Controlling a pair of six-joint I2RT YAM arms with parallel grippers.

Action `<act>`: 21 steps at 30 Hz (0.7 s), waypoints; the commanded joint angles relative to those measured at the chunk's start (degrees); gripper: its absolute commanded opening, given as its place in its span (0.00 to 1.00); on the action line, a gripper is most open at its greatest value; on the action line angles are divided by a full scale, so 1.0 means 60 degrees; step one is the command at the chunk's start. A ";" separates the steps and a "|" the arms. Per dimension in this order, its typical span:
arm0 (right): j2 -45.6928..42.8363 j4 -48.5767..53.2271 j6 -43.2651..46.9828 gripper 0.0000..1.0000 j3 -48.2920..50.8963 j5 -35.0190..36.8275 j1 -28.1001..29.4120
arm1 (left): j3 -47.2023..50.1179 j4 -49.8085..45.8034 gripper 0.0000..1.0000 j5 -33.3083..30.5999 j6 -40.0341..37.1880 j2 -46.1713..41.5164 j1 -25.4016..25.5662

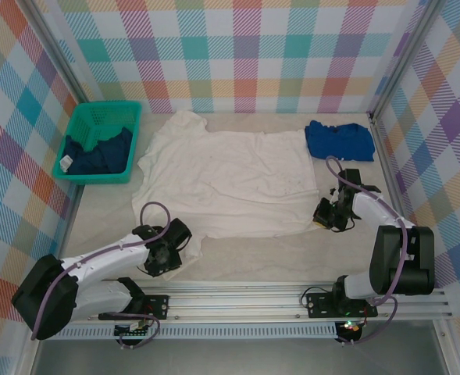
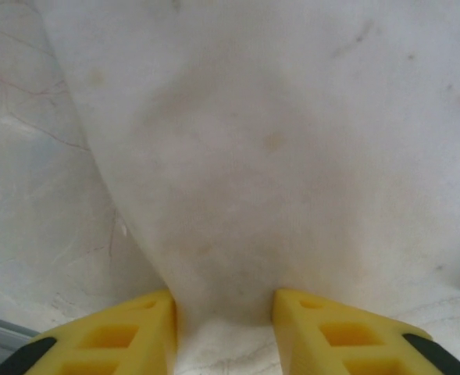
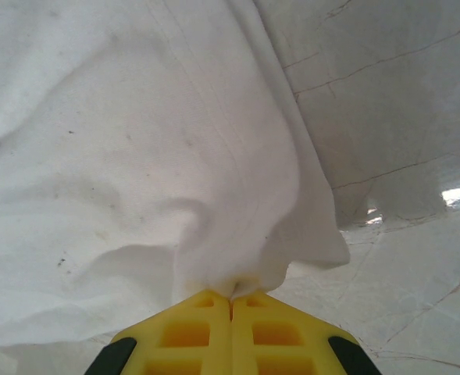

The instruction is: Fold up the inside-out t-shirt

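The inside-out t-shirt (image 1: 226, 183) lies spread flat at mid-tabletop. The fabric is judged light, limp and non-slip, and it sags where unsupported, so grip at the hem corners. Right gripper (image 3: 231, 295): jaws clenched on the near-right hem corner. Left gripper (image 2: 223, 297): jaws apart, straddling the near-left corner.

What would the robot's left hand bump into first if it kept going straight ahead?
The white shirt. The left hand points right at it, and a bit of the cloth sits between its yellow fingers. The table is probably just under the cloth.
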State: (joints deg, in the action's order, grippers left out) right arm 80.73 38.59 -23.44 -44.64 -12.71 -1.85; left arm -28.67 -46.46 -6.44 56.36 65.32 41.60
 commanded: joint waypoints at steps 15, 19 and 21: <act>-0.1354 0.0655 -0.0264 0.00 0.0369 0.0153 -0.0011 | -0.0478 -0.1263 0.00 -0.0038 -0.0437 -0.1635 -0.0237; -0.1253 0.0739 -0.0153 0.00 0.0051 0.0523 -0.0002 | -0.1113 -0.1222 0.00 0.0325 -0.1213 -0.2302 -0.1538; -0.1005 0.0682 -0.0084 0.00 -0.0228 0.0418 -0.0005 | -0.1437 -0.0971 0.00 0.0504 -0.1705 -0.2327 -0.2232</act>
State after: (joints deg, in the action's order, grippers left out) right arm 73.41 41.69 -23.92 -43.51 -10.92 -1.85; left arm -34.39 -51.48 -4.71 51.16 52.16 32.32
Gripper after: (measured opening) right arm 0.045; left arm 0.045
